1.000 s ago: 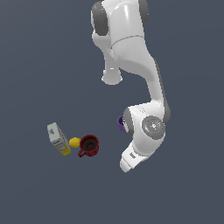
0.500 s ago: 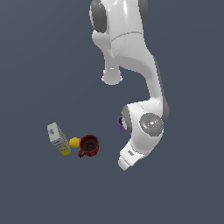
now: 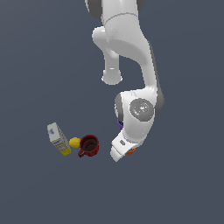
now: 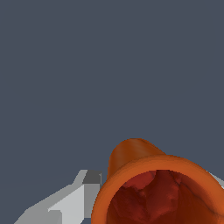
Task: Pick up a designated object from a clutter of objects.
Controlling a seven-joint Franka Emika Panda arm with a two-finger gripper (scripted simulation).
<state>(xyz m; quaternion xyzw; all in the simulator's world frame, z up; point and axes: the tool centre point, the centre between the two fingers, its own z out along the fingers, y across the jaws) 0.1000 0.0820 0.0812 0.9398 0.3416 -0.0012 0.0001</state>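
The orange cup [image 4: 148,175] fills the near part of the wrist view, its open mouth facing the camera. It sits between my gripper's [image 4: 153,186] two fingers: one grey finger [image 4: 81,192] presses on one side, and a sliver of the other shows at the far side of the rim. In the exterior view only a small orange bit of the cup [image 3: 131,151] shows under the white hand [image 3: 121,148]. The purple cup [image 3: 119,124] is mostly hidden behind the arm.
At the exterior view's left lie a dark red handled mug [image 3: 89,145], a yellow ball [image 3: 75,142] and a white-and-yellow carton [image 3: 58,139], close together. The floor is plain dark grey.
The hand and forearm have shifted up and toward the exterior view's left. The mug, ball and carton have not moved.
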